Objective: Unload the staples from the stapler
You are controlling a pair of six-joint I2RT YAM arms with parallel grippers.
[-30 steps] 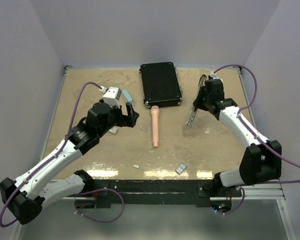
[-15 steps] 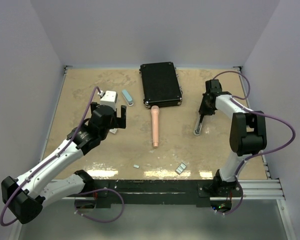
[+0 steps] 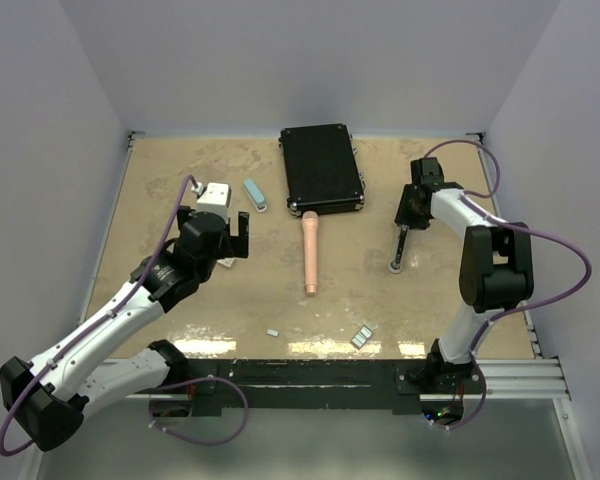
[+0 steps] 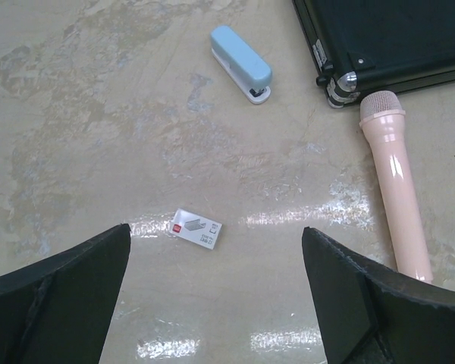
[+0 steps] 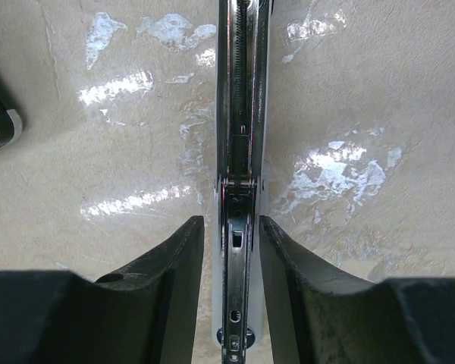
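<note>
Straddling stapler (image 5: pixel 241 114), right gripper (image 5: pixel 231 227) slightly apart (wrist view only); left gripper (image 4: pixel 216 231) wide; staples (image 3: pixel 362 337) in overhead and left wrist views.

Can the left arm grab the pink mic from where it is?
Probably yes. The left gripper is open and hangs well above and to the left of the pink mic, which lies flat in the open with nothing between them.
</note>
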